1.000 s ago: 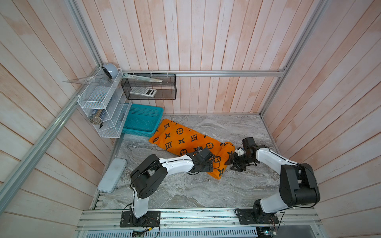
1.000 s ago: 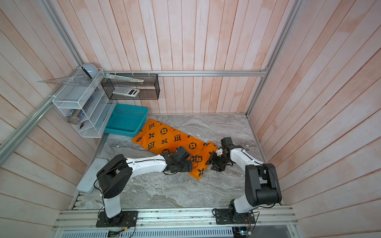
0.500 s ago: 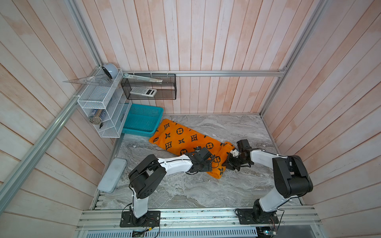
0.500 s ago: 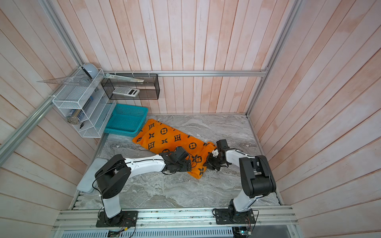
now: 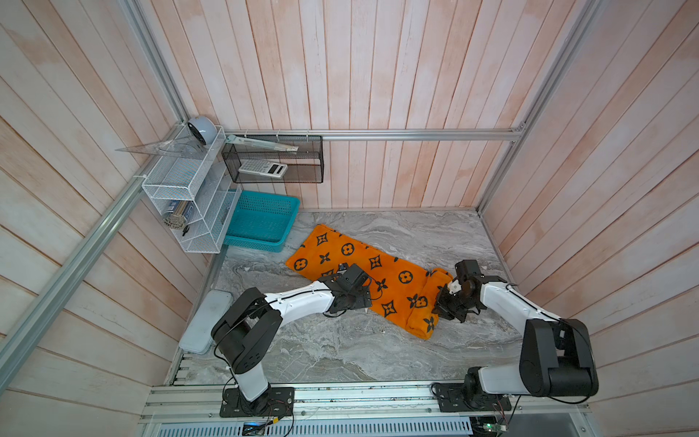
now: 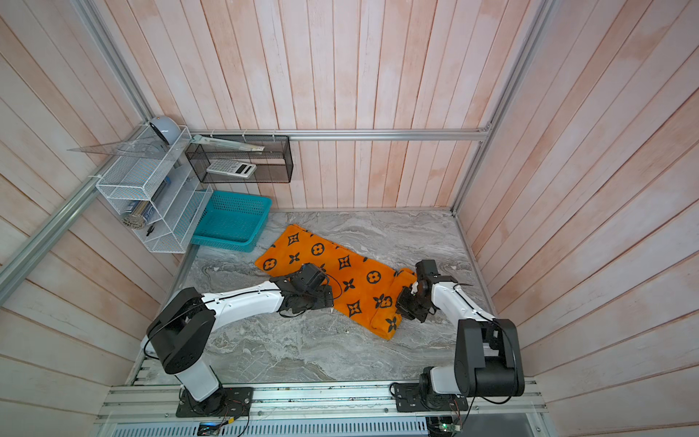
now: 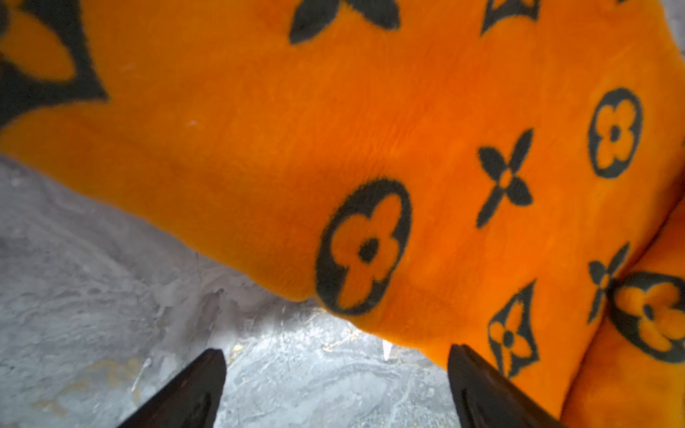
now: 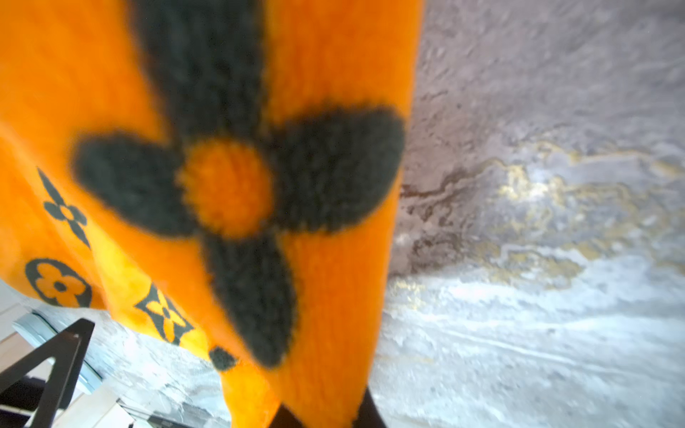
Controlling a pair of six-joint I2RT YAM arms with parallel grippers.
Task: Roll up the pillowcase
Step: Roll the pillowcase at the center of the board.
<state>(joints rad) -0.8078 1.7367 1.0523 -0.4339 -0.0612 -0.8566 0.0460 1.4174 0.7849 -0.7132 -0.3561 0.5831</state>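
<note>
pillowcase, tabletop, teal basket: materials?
Pillowcase: plush fleece-like fabric, matte; fuzzy nap shows up close. Tabletop: grey marble-look surface, slight sheen; real stone or laminate unclear. Teal basket: likely moulded plastic, perforated mesh walls.

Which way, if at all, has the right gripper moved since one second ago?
Yes. The right gripper has moved mostly to the right.

Robot test cell, wood-plank walls (image 5: 378, 75), aluminium frame (image 5: 416, 135), marble tabletop (image 5: 340, 348)
</note>
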